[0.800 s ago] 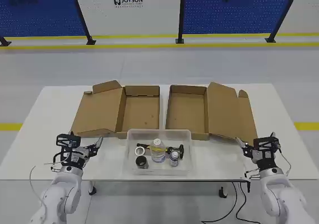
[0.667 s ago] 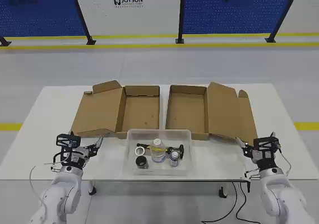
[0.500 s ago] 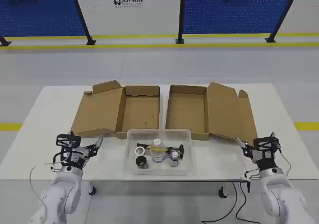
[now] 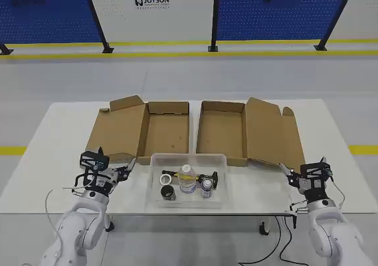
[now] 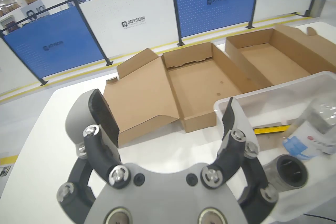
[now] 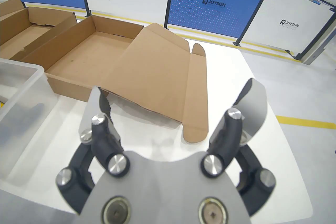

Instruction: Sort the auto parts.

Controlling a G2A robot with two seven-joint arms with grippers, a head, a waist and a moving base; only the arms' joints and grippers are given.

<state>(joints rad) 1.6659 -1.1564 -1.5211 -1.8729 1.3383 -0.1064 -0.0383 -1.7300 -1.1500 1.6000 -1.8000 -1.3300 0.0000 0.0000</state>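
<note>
At the table's [image 4: 42, 159] 6 o'clock edge, in the middle, a clear bin [image 4: 189, 156] with the parts inside. In the bin: a bottle [image 4: 187, 178] standing up in the middle, a white ring [image 4: 167, 178] at its 9 o'clock, a dark tube [image 4: 167, 193] at 7 o'clock by the near wall, a small can [image 4: 206, 187] at 4 o'clock, and a black bit [image 4: 212, 176] at 3 o'clock, too small to tell more. Left claw [image 5: 163, 99] just beside the bin at its 9 o'clock, fingers [image 5: 102, 112] wide apart, pointing toward the boxes and the bin. Between that claw and the parts, the bin's clear side wall. From the left wrist, one finger right by the bin's corner, touching or not hard to tell. Right claw [image 6: 173, 86] at the bin's 3 o'clock, well apart from it, near the table's edge, fingers [image 6: 252, 93] wide apart too. Two open brown boxes side by side just past the bin's far wall: left box [image 4: 167, 133] at 11 o'clock, right box [image 4: 220, 130] at 1 o'clock. Left lid [image 4: 115, 133] lying flat out to 9 o'clock. Right lid [image 4: 268, 133] lying flat out to 3 o'clock, at the right claw's 12 o'clock. Past the table at 12 o'clock, a yellow line [image 4: 175, 54] on the floor and a blue and white fence [image 4: 275, 16].
</note>
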